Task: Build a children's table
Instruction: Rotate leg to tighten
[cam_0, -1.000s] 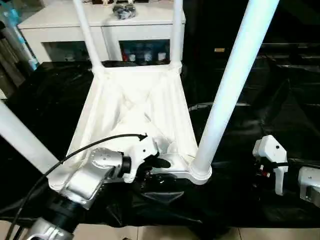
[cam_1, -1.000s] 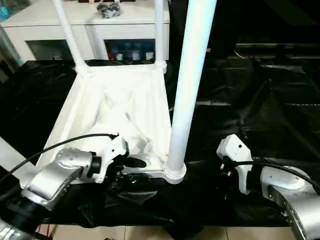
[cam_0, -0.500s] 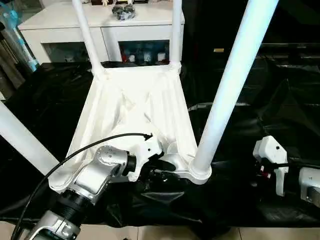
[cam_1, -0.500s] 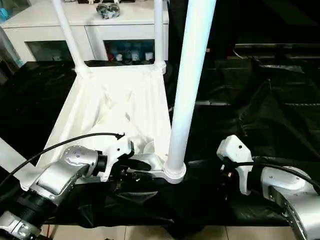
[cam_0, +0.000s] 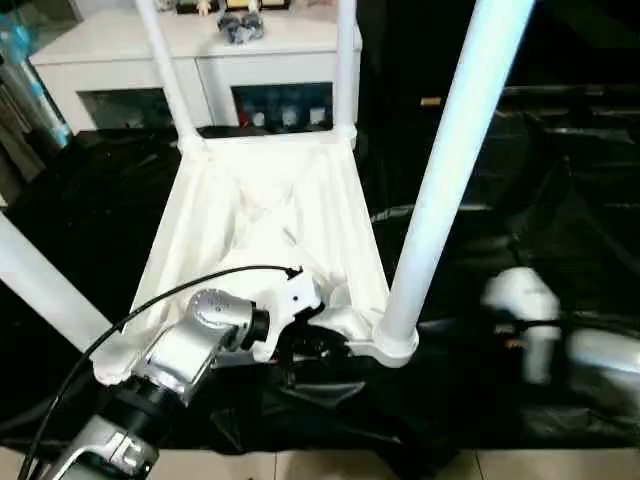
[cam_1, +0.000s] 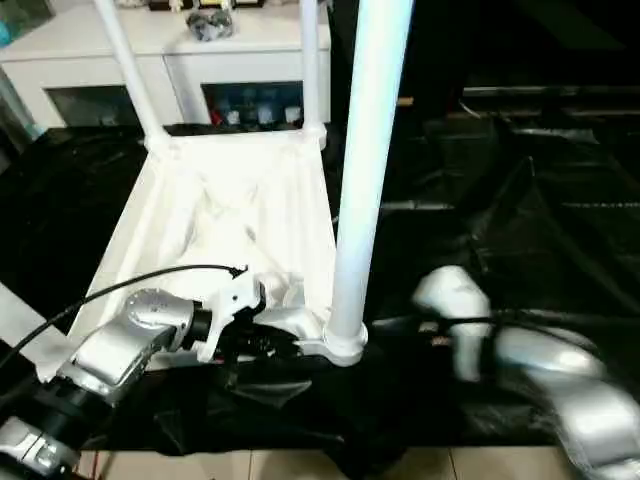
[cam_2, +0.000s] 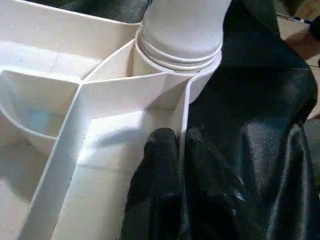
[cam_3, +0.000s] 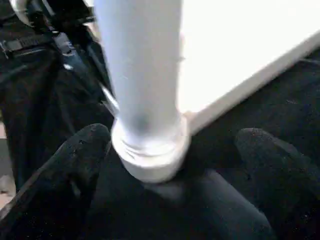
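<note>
Lying upside down on the black sheeting (cam_0: 560, 180), ribbed underside up: tabletop (cam_0: 270, 215), legs standing from its corner sockets. Nearest the right arm: near-right leg (cam_0: 440, 180), long axis close to upright, seated in its socket (cam_0: 385, 345). Left gripper (cam_2: 180, 145) pinched on the tabletop's near rim wall just beside that socket, one finger (cam_2: 160, 155) inside the wall, the other outside. Right gripper (cam_3: 175, 145) spread wide, fingers (cam_3: 82, 150) flanking the leg's base, apart from it. Judged next: closing square across the tube, approach from the right side, left arm merely steadying.
</note>
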